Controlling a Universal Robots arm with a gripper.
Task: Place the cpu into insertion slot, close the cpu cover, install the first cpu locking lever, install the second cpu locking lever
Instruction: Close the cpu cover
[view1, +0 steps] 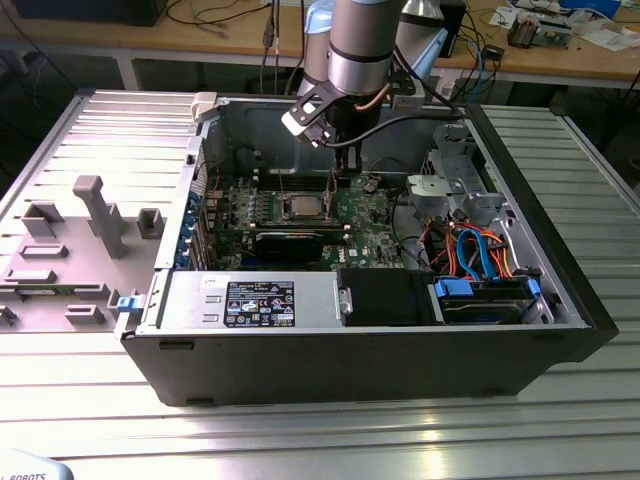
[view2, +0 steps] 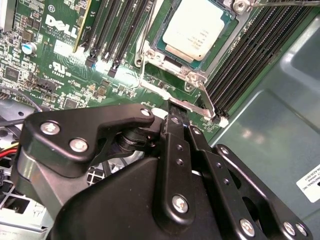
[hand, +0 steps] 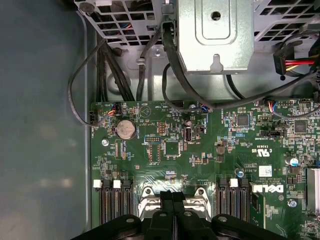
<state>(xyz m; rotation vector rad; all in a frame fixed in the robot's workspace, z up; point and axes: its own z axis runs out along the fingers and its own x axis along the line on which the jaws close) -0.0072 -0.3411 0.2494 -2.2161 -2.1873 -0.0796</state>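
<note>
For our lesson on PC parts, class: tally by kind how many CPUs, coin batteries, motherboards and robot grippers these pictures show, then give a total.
cpu: 1
coin battery: 1
green motherboard: 1
gripper: 1
Total: 4

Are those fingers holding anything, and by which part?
Apparently nothing: the gripper has its fingers shut together, tips at the silver locking lever beside the cpu; a pinch cannot be ruled out.

White logo (view2: 61, 25) on motherboard (view2: 75, 86), black label (view1: 259, 303) (print illegible) on power supply (view1: 316, 300)
</note>
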